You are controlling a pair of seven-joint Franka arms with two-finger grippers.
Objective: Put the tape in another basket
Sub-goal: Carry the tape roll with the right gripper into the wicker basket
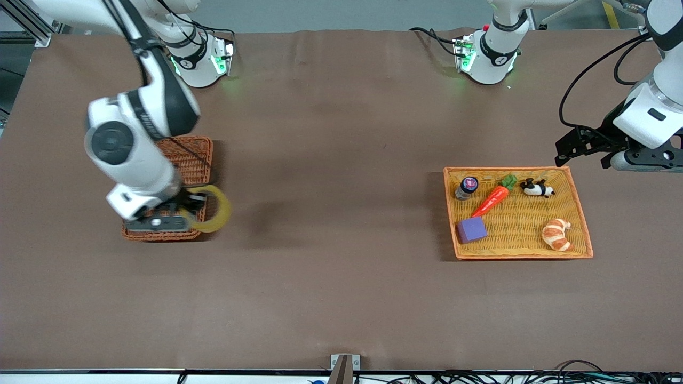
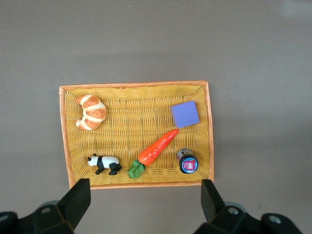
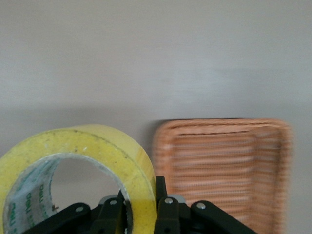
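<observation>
My right gripper (image 1: 196,207) is shut on the tape (image 1: 216,210), a yellowish ring with a grey core. It holds the tape up in the air over the edge of the reddish-brown wicker basket (image 1: 193,156) that faces the middle of the table. In the right wrist view the fingers (image 3: 161,192) pinch the ring's wall (image 3: 102,146), with the basket (image 3: 224,161) beneath and beside it. My left gripper (image 1: 579,148) is open and empty, waiting above the table beside the yellow tray. Its fingers (image 2: 78,200) are spread wide.
The shallow yellow-orange tray (image 1: 523,226) lies toward the left arm's end, also seen in the left wrist view (image 2: 131,122). It holds a purple cube (image 1: 471,229), a croissant (image 1: 556,234), a toy carrot (image 1: 493,198), a panda (image 1: 536,188) and a small jar (image 1: 467,186).
</observation>
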